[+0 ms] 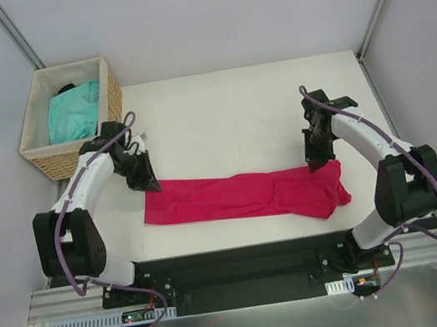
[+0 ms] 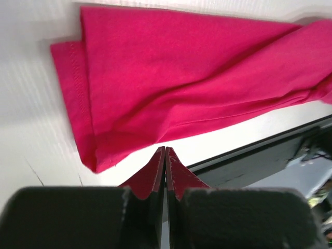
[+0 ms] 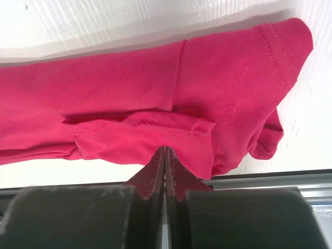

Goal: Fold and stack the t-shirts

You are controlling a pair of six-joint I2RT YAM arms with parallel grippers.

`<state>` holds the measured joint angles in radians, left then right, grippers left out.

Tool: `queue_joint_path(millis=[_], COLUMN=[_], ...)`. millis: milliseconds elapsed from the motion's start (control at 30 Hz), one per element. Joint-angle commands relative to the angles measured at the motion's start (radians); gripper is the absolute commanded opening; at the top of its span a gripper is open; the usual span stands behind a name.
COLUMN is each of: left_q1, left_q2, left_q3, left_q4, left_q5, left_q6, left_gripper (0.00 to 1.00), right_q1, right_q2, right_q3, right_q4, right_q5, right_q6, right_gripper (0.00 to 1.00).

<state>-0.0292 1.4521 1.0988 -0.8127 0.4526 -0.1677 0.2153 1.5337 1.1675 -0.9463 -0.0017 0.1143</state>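
**White table [image 1: 226,111], crimson t-shirt [image 1: 241,195] held by neither gripper**

Pale tabletop runs from a black base plate [image 1: 245,265] at the near edge back to grey walls. Just past the plate, the crimson t-shirt lies as a long left-to-right band. Its right end is bunched, and folds hide the neck. The left gripper [image 1: 148,184] is shut and empty above the band's far-left corner. The right gripper [image 1: 318,164] is shut and empty too, above the far edge near the right end. At the far left sits a wicker basket [image 1: 108,90] holding the crumpled turquoise t-shirt [image 1: 74,113]. A dark item [image 1: 64,89] behind that shirt is too hidden to identify.
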Motion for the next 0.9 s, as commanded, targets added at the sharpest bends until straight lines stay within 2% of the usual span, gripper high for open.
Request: queue_joint_path(millis=[0, 67, 200, 300, 367, 500, 867], left_q1=[-0.153, -0.223, -0.275, -0.275, -0.275, -0.275, -0.276], left_q2=[0.131, 0.193, 0.229, 0.200, 0.171, 0.149, 0.123], left_q3=[0.045, 0.055, 0.036, -0.014, -0.054, -0.082, -0.079], left_q4=[-0.020, -0.022, -0.002, 0.049, 0.082, 0.125, 0.142], left_q5=[-0.095, -0.166, -0.273, -0.351, -0.377, -0.417, -0.433], left_q6=[0.059, 0.057, 0.033, -0.009, -0.015, -0.026, -0.036], left_gripper=[0.00, 0.00, 0.00, 0.00, 0.00, 0.00, 0.00], right_q1=[0.013, 0.016, 0.022, 0.024, 0.030, 0.036, 0.068], right_q2=[0.037, 0.080, 0.132, 0.114, 0.076, 0.045, 0.096], right_q3=[0.033, 0.075, 0.112, 0.084, 0.022, 0.014, 0.025], right_q4=[-0.025, -0.058, -0.108, -0.065, 0.042, 0.055, -0.111], right_q5=[-0.004, 0.026, 0.065, 0.046, 0.025, 0.068, 0.132], right_q6=[-0.016, -0.025, -0.025, -0.019, -0.013, 0.010, 0.016], right_gripper=[0.01, 0.01, 0.01, 0.01, 0.01, 0.01, 0.01])
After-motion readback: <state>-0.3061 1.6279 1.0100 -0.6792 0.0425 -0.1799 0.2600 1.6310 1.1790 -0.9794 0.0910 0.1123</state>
